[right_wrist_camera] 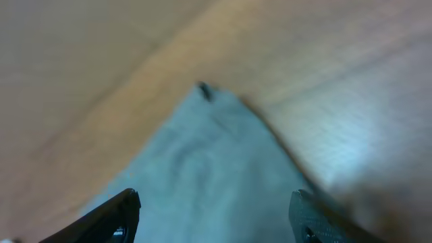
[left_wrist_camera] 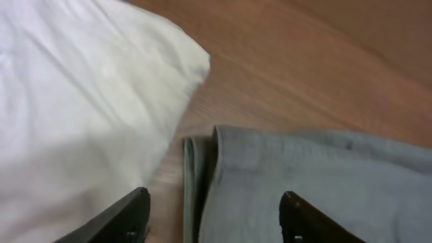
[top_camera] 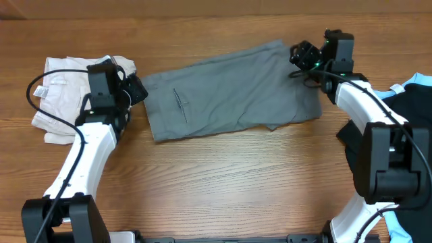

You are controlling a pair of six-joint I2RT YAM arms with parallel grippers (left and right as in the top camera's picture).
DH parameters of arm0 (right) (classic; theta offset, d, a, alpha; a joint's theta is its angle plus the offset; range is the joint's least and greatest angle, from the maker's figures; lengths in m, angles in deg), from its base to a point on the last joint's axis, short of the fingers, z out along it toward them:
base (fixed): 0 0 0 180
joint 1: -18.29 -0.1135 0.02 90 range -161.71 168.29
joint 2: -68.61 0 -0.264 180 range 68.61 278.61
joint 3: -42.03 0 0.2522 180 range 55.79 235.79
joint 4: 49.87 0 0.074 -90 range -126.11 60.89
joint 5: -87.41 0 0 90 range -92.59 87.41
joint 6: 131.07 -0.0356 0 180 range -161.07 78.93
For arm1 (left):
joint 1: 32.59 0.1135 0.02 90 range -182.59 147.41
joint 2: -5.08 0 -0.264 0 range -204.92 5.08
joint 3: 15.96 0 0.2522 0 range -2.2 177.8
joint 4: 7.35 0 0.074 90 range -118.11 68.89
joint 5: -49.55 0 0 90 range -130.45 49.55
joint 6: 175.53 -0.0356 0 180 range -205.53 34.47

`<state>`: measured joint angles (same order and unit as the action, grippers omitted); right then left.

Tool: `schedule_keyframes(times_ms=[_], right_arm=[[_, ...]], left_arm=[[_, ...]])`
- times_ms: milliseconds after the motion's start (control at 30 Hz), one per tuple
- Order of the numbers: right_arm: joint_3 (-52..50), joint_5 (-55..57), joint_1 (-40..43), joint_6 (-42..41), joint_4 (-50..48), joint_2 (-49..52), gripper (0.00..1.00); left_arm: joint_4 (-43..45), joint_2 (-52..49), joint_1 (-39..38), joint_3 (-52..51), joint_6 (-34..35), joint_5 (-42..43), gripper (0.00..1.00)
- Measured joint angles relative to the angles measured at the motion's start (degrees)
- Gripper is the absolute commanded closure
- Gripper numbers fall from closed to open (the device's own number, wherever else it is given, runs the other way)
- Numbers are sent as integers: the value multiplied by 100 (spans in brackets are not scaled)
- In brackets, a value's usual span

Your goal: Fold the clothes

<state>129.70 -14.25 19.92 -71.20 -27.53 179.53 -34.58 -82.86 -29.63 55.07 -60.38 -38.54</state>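
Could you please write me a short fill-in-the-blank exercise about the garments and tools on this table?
1. The cream shorts lie on the robot's ____ side of the grey shorts.
2. The left tool and the right tool both stand ____.
3. The black garment has light-____ trim.
4. The grey shorts rest on a ____ table.
Missing words: left; open; blue; wooden.
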Motion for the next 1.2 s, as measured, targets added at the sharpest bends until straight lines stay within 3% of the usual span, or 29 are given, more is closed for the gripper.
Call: schedule_keyframes(times_ms=[200,367,467,700,767,800,867,1033,1200], right_arm=[[13,-146,522,319,1871,-422,30],[9,-94,538,422,3388,-636,26],[-219,-50,501,503,3442,-638,37],[-1292,7,472,634,2420,-636,36],[-1451,-20,472,699,2083,-660,46],[-1473,-39,472,765,1941,-660,58],[-1517,-105,470,831,1810,-649,96],[-1515,-90,479,920,2033,-651,96],[-1399,616,595,743,3281,-894,96]], left_arm=[[-992,2,4,435,-273,964,35],[-1891,-76,-293,389,-358,1250,30],[-2020,-315,-433,308,-433,1244,33],[-1912,-1379,-466,188,-457,1233,51],[-1862,-1574,-466,188,-476,1246,61],[-1845,-1585,-463,190,-511,1250,66],[-1836,-1587,-466,190,-586,1248,76],[-1908,-1587,-455,203,-693,1246,93],[-2328,-1587,-345,330,-739,1202,96]])
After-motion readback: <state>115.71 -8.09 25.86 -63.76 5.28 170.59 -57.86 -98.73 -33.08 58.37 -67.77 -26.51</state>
